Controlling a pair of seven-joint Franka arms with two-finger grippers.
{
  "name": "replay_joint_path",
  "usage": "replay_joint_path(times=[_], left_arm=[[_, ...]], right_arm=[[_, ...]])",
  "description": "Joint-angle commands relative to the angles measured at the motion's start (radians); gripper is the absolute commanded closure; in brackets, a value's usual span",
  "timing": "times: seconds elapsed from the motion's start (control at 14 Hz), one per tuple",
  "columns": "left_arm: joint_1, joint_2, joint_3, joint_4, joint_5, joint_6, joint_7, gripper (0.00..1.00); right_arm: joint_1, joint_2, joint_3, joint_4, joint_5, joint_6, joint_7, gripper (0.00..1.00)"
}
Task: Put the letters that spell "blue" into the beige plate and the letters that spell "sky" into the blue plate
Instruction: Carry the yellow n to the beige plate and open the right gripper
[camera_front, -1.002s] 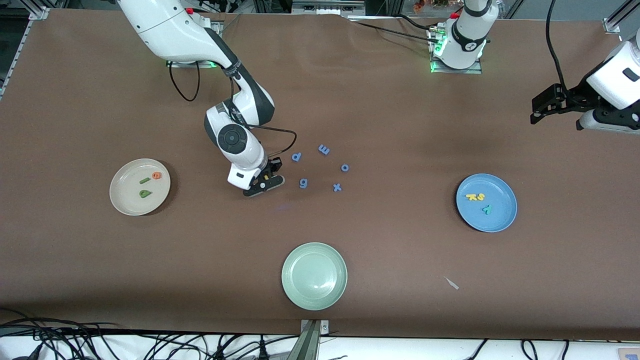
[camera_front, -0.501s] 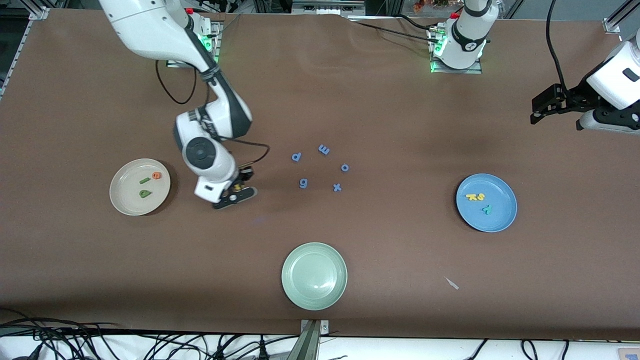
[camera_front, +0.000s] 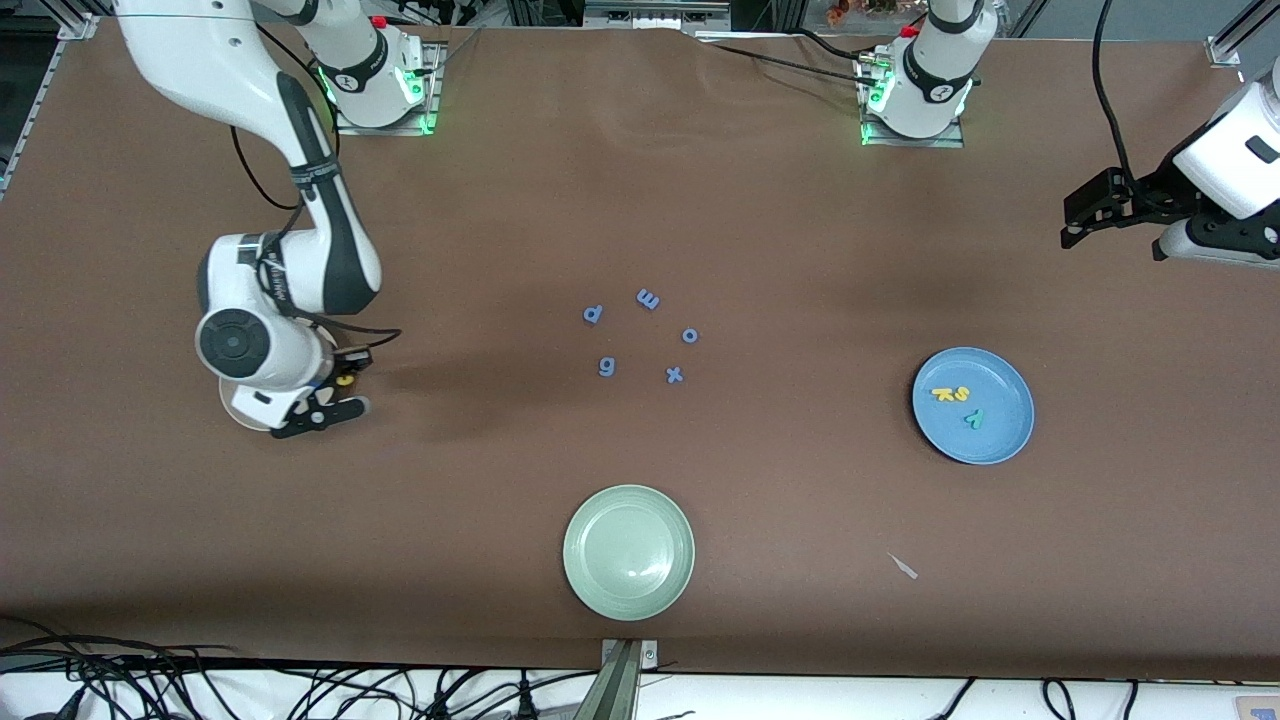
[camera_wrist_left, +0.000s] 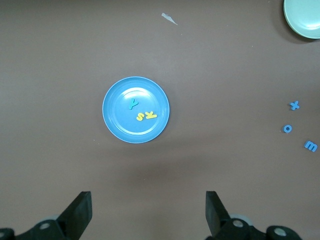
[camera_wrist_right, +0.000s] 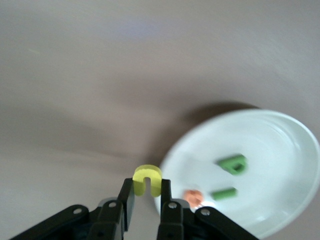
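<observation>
Front view: right gripper (camera_front: 335, 392) over the rim of the beige plate (camera_front: 240, 412), the arm hiding most of it; five blue letters (camera_front: 641, 336) mid-table; pale green plate (camera_front: 628, 551) nearer the camera; blue plate (camera_front: 972, 405) holding yellow s, k (camera_front: 950, 394) and teal y (camera_front: 974, 420); left gripper (camera_front: 1085, 215) waits aloft at its table end.

Left wrist view: fingers (camera_wrist_left: 80, 214) spread wide, empty, clear of the blue plate.

Right wrist view: jaws pinch the yellow u (camera_wrist_right: 147, 180); green b (camera_wrist_right: 233, 164), green l (camera_wrist_right: 223, 193), orange e (camera_wrist_right: 192, 196) lie in the beige plate.
</observation>
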Motion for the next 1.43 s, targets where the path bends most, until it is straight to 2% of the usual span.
replay_joint_path(times=[0.0, 0.07, 0.14, 0.21, 0.5, 1.0, 1.36], left_arm=[[0.0, 0.016, 0.003, 0.035, -0.018, -0.023, -0.001, 0.0], [-0.002, 0.016, 0.001, 0.035, -0.018, -0.023, -0.001, 0.0], [-0.002, 0.016, 0.001, 0.035, -0.018, -0.023, -0.001, 0.0], [-0.002, 0.015, 0.003, 0.035, -0.018, -0.023, -0.001, 0.0], [-0.002, 0.016, 0.001, 0.035, -0.018, -0.023, -0.001, 0.0], [-0.002, 0.015, 0.001, 0.035, -0.018, -0.023, -0.001, 0.0], [-0.002, 0.015, 0.001, 0.035, -0.018, -0.023, -0.001, 0.0]], right_arm=[[-0.06, 0.006, -0.005, -0.008, 0.0, -0.013, -0.02, 0.94], [-0.077, 0.017, -0.005, -0.008, 0.002, -0.007, -0.019, 0.83], [-0.092, 0.02, -0.005, -0.006, 0.002, -0.005, -0.019, 0.46], [-0.102, 0.018, -0.005, -0.003, 0.008, -0.013, -0.017, 0.0], [-0.089, -0.017, 0.006, 0.014, 0.013, -0.046, -0.008, 0.0], [-0.051, -0.029, 0.012, 0.326, 0.016, -0.526, 0.004, 0.0], [-0.048, -0.12, 0.013, 0.363, 0.017, -0.626, 0.004, 0.0]])
